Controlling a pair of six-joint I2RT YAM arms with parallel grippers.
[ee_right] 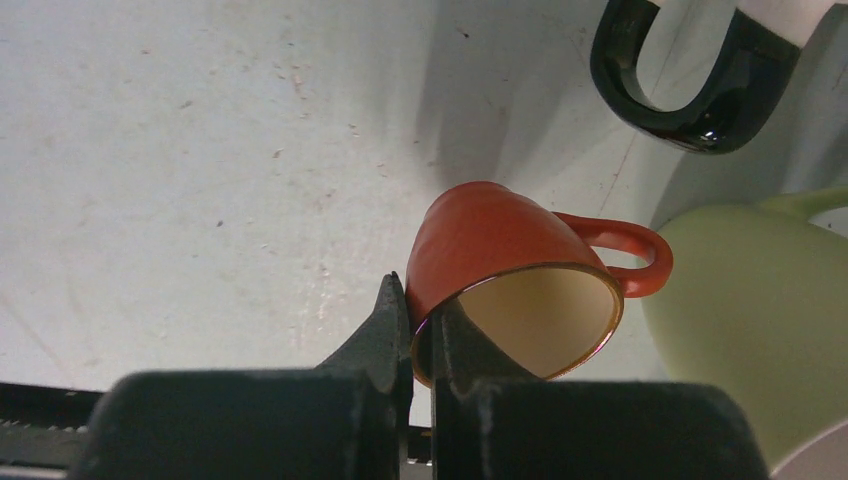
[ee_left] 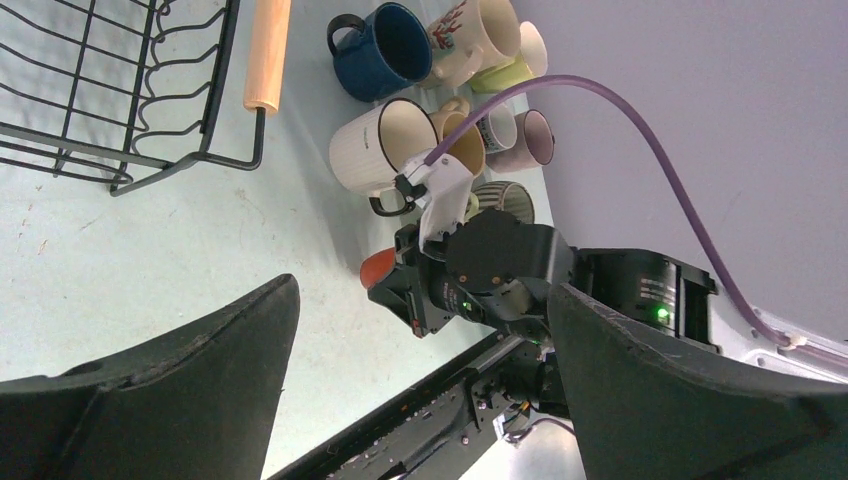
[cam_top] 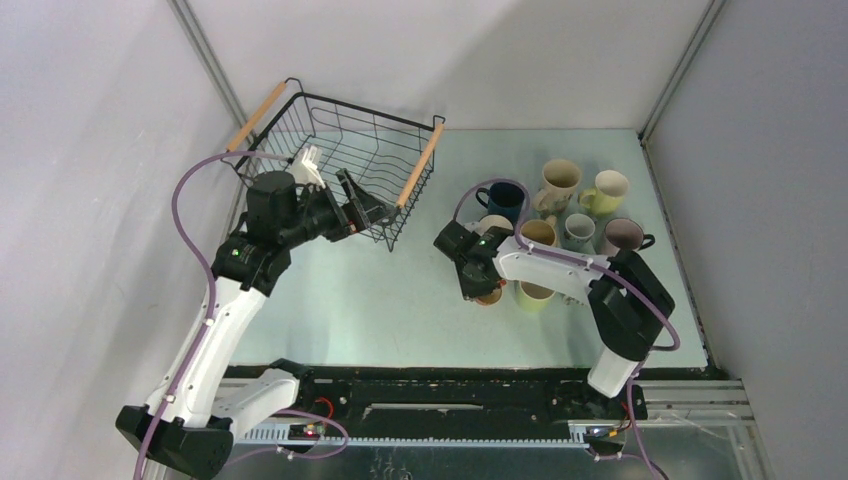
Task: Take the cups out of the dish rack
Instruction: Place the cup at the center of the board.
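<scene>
Pinching the wall of the orange cup point(ee_right: 490, 240) at its rim, the right pincer point(ee_right: 420, 310) has one finger inside the mouth and one outside, closed tight on the ceramic. The cup hangs tilted. Its long axis runs from the mouth, which is up against the pincer, down and away to the base, which points at the tabletop point(cam_top: 350, 290). I cannot tell whether the base touches the surface or sits just above it.

The handle sticks out sideways toward a pale green cup point(ee_right: 740, 300), which stands just beside it. A white cup point(ee_left: 375, 150) with a black handle stands a little farther on. Setting the orange cup down therefore turns on that one gap. The base probably has to come level before the fingers let go, and any drift toward the handle side would knock the green neighbour.

The other cups point(cam_top: 558, 180) stand grouped on the right half of the tabletop, with the orange one at the near edge of the group, well apart from the dish rack point(cam_top: 418, 166) at the far left. No cup shows in the rack from the overhead view, so the unloading looks close to finished.

The left pincer point(cam_top: 358, 205) is spread wide and holds nothing. It sits at the rack's near side, making the left arm the nearer one for anything left there.
</scene>
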